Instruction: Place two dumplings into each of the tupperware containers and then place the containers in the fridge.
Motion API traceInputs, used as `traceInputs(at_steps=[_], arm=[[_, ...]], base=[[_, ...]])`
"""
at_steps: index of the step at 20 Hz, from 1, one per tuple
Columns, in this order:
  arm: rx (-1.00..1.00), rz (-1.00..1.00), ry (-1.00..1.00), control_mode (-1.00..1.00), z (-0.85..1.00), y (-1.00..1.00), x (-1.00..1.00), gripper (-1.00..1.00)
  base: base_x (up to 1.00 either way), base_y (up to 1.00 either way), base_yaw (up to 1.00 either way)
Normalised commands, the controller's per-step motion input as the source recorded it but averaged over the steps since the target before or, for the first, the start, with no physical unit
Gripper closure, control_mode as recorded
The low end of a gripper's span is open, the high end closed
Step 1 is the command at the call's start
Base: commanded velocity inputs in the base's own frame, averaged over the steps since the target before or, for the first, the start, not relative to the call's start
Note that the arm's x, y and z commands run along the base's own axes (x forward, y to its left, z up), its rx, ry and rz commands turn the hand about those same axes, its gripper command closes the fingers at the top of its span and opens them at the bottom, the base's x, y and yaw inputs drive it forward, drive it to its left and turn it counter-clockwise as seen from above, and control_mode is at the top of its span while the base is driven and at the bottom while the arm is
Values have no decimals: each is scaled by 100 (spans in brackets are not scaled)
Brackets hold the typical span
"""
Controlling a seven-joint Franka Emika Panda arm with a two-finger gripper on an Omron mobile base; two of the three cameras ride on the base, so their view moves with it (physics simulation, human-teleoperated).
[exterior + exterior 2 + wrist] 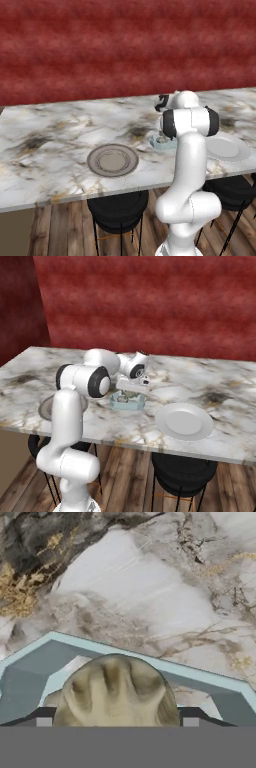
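A tan lumpy dumpling [116,692] sits low between my two fingertips in the hand view, with no gap on either side. It lies over the floor of a light-blue translucent tupperware container [150,662], which stands on the marble counter [60,130]. My gripper [131,391] points down into that container [127,402] and is closed on the dumpling. In the left base view the container [161,142] shows just left of my arm, with small shapes inside. The fridge is out of view.
A round grey-brown plate [112,160] lies left of the container near the counter's front edge. A round white plate [184,421] lies to its right. Black stools [182,471] stand under the counter. A red wall rises behind.
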Motion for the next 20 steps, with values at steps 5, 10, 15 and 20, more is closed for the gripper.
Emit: traceInputs(at_steps=[5, 10, 15, 20], arm=[[0, -3, 3, -100, 4, -19, -35, 100], [-4, -8, 3, -100, 1, -19, -62, 100], [-7, 0, 0, -100, -17, 5, 0, 100], [-5, 0, 0, -100, -12, -5, 0, 100]], base=[[0, 0, 0], [0, 0, 0], [0, 0, 0], [0, 0, 0]])
